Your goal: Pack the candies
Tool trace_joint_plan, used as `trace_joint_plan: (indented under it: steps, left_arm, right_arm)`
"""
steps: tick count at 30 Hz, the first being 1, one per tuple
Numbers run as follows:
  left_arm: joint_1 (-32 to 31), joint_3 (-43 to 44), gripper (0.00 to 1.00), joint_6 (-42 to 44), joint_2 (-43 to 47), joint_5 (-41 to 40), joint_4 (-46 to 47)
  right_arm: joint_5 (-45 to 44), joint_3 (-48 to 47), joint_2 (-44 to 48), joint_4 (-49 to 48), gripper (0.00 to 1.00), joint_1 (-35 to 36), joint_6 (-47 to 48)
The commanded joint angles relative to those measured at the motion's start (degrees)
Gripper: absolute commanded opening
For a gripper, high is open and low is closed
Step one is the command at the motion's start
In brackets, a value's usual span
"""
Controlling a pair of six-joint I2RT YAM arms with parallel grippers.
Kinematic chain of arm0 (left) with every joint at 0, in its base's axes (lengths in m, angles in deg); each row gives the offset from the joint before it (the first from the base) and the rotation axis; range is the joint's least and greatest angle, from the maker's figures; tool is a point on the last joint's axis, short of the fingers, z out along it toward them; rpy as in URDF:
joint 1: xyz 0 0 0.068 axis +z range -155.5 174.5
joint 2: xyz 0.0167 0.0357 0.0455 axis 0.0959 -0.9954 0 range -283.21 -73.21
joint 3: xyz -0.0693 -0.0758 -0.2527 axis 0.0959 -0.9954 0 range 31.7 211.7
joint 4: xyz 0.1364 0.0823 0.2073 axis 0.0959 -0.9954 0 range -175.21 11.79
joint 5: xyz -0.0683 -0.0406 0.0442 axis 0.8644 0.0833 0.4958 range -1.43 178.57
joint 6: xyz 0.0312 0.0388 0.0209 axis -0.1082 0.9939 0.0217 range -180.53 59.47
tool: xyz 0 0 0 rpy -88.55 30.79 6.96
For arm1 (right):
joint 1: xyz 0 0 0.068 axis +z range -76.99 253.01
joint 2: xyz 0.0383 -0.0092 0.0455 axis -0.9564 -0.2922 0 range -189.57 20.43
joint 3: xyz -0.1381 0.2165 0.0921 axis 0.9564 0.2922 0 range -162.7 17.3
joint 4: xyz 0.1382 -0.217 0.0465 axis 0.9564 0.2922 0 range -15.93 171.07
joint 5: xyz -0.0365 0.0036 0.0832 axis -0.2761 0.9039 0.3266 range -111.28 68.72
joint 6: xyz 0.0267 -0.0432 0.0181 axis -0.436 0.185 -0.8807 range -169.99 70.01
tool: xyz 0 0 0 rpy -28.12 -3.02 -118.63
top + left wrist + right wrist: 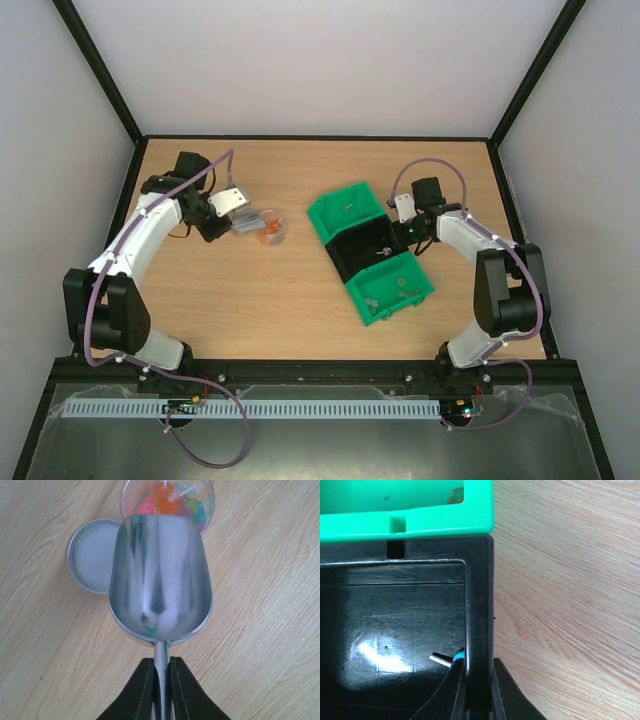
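The candies [167,501] are bright sweets, some on white sticks, lying in a clear round tub [271,231]. My left gripper [161,664] is shut on the handle of a metal scoop [160,575], whose mouth lies over the tub's near rim. The scoop bowl holds only a small green spot near the handle. My right gripper [479,666] is shut on the right wall of a black bin [390,625], one finger inside and one outside. One blue sweet on a white stick [446,659] lies in that bin by the inner finger. From above, the right gripper [401,237] sits at the bin's right side.
The tub's round lid [91,556] lies flat on the wooden table, left of the scoop. A green bin [348,212] stands behind the black bin [362,247] and another green bin [392,288] in front; small sweets show in both. Black frame rails border the table.
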Motion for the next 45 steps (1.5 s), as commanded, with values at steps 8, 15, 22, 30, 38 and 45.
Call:
trace_joint_plan:
  steps: [8, 15, 22, 30, 38, 45]
  left_arm:
    - [-0.4, 5.3, 0.02, 1.0, 0.8, 2.5, -4.2]
    - [-11.3, 19.7, 0.02, -4.4, -9.6, 3.4, -4.3]
    - [-19.0, 31.2, 0.02, -4.7, -21.5, 0.1, -7.1]
    - [-22.4, 35.6, 0.02, -2.3, -29.7, -5.9, -8.9]
    - [-24.8, 42.3, 0.02, 1.8, -36.8, -8.1, -16.0]
    - [-26.9, 46.6, 0.02, 2.6, -43.5, -7.3, -19.4]
  right_arm:
    - [1.7, -0.8, -1.1, 0.7, 0.01, -0.1, 0.8]
    - [2.1, 0.0, 0.4, -0.4, 0.01, -0.1, 3.4]
    - [2.9, -0.9, 0.5, 0.1, 0.01, 0.0, 4.2]
    - [3.8, -1.8, 0.4, 0.7, 0.01, 0.1, 6.1]
    - [3.3, -1.8, -0.2, 0.3, 0.01, 0.8, 6.1]
    - [3.1, -1.9, -0.3, 0.0, 0.01, 1.7, 6.2]
